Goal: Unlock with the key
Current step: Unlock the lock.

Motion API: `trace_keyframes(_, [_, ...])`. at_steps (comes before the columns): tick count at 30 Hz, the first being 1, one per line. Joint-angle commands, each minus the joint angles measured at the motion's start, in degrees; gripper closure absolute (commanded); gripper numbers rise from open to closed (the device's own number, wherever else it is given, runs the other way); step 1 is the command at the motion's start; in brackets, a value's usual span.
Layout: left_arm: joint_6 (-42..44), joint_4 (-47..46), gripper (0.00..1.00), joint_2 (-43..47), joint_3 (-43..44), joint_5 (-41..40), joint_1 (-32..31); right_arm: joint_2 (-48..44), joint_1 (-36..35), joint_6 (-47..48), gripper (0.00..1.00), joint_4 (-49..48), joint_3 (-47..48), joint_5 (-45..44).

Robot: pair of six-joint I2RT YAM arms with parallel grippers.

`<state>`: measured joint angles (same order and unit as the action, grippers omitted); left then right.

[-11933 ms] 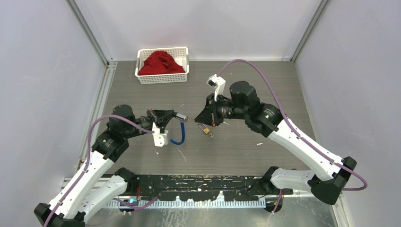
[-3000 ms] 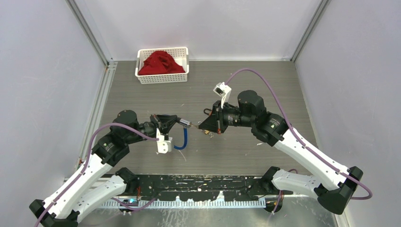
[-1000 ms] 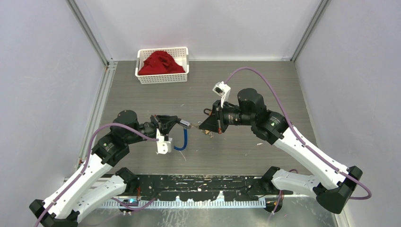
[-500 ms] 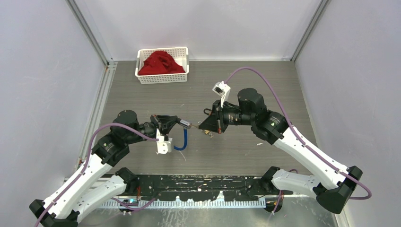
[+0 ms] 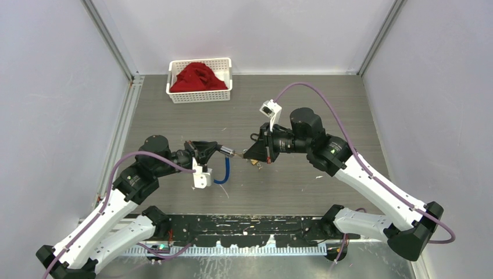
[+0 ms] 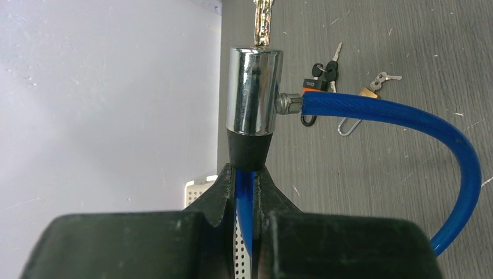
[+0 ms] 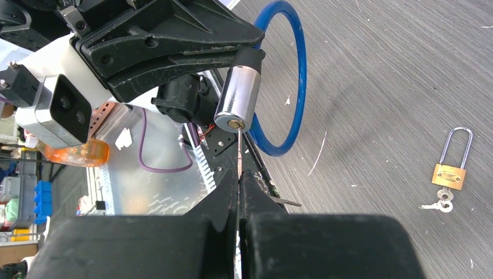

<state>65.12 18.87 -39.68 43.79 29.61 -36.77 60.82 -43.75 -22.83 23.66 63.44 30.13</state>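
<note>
With left gripper (image 6: 245, 174) pinching the blue cable lock (image 6: 407, 116) behind its chrome cylinder (image 6: 253, 87), above the worktop (image 5: 290, 186), and right gripper (image 7: 239, 177) pressed tight on the key (image 7: 239, 145) at the keyhole (image 7: 235, 124), keep blade in line with bore, push straight left, then twist.

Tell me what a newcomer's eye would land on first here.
Over the middle of the table, the left fingers clamp a blue cable lock, and the right fingers pinch a key with its tip at the chrome cylinder. A basket of red cloth sits at the far edge, and a brass padlock lies nearby.
</note>
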Motion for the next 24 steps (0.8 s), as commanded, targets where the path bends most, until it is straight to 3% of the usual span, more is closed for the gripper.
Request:
trace_keyframes(1, [-0.06,-4.47,1.00,0.44,3.03,2.06,-0.40,0.57,0.07,0.42,0.99,-4.17,1.84,-1.95])
trace_keyframes(24, [0.91,-1.27,1.00,-0.02,3.72,2.12,-0.56,2.03,0.05,1.04,0.99,-6.98,1.66,-3.15])
